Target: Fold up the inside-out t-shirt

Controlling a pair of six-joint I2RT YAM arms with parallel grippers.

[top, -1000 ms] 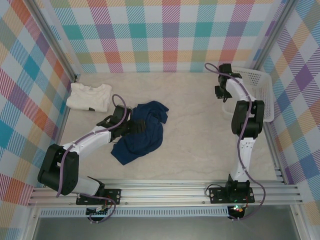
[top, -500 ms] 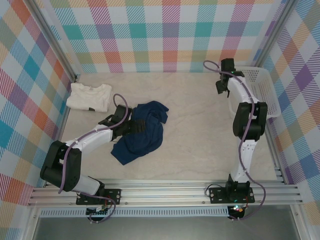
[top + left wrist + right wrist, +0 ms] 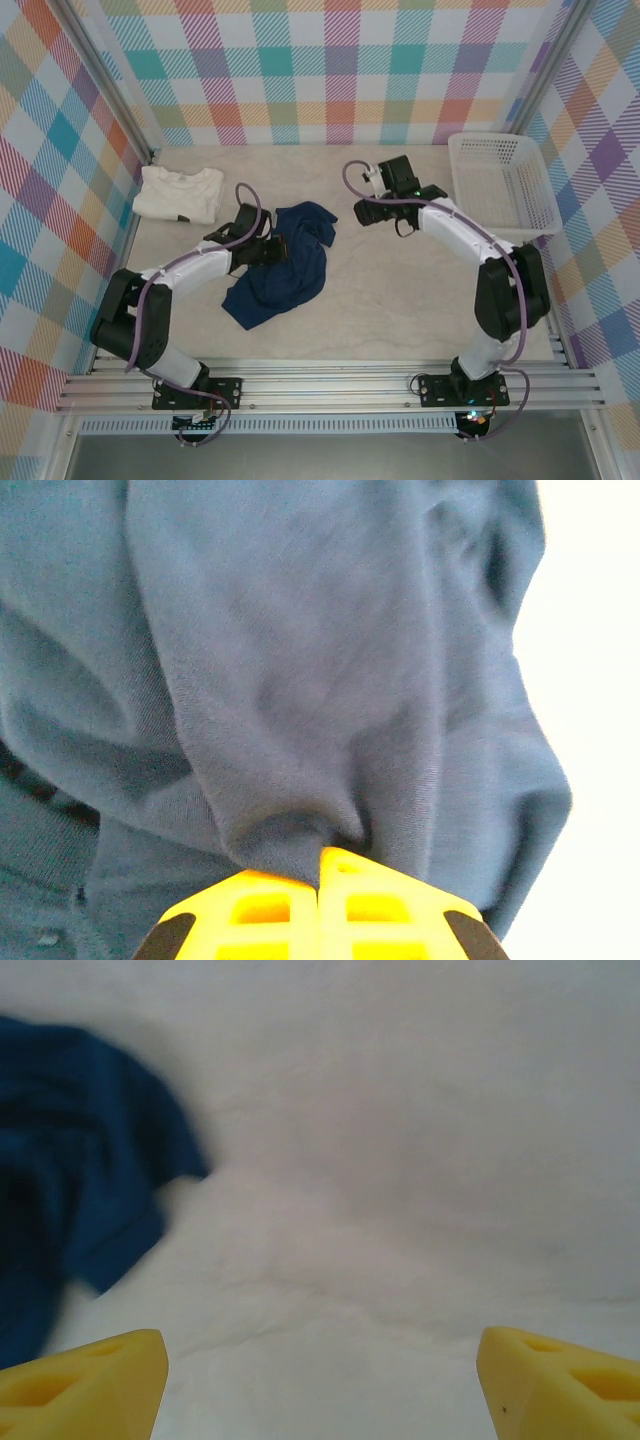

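Where the inside-out t-shirt (image 3: pixel 285 268) is lying: we are seeing it bunched in a heap on the worktop (image 3: pixel 400 290), left of centre, between the two arms
Left fingers (image 3: pixel 266 250): we are pressing them shut on a gathered ridge of navy cloth at the heap's left edge; in the left wrist view the yellow tips are meeting with the fold pinched between them
Right fingers (image 3: pixel 362 211): we are carrying them spread wide, gripping nothing, over bare worktop just beside the heap's far right corner, apart from the cloth
Direction from the right fingers: the cloth is lying to their left and a little nearer; in the right wrist view a loose navy flap is sitting at the left edge
Long axis: we are reading the heap as running diagonally, from its far right end to a near left tail
Nearer arm: the left is gripping the cloth; the right is standing closest to the far right flap, so we are judging that flap its likely grasp
Look of the cloth: dark navy, matte, deeply creased; we are not making out which end is the neck
Stage: we are judging the folding not yet begun, with spreading flat coming first
Bystanders: a cream-white folded shirt (image 3: pixel 180 193) and a white basket (image 3: pixel 500 185) are sitting well apart from the heap
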